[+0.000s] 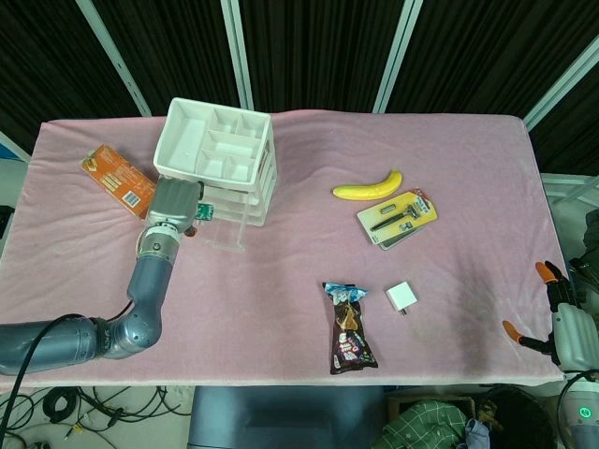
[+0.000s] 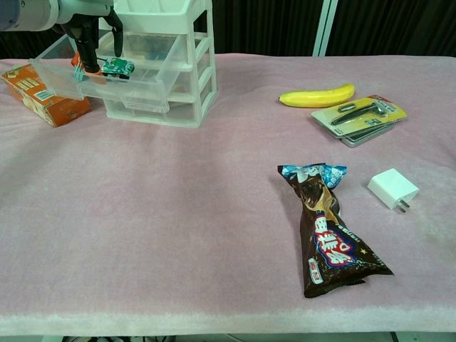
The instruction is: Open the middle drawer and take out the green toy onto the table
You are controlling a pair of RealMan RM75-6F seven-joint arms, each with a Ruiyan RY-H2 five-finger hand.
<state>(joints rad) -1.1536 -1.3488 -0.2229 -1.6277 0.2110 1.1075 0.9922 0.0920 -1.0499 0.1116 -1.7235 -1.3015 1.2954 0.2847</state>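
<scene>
Inside open middle drawer (image 2: 68, 77) | green toy (image 2: 116, 67) | left hand (image 2: 91, 35) above

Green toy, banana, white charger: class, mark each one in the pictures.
green toy (image 2: 117, 67), chest view, middle of its body in the open drawer
banana (image 1: 368, 186), head view, middle of its curve
white charger (image 2: 392, 188), chest view, top face

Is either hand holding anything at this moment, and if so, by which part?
It cannot be told. The left hand reaches into the open middle drawer with fingers down beside the green toy; no grip is visible. The right hand holds nothing.
</scene>
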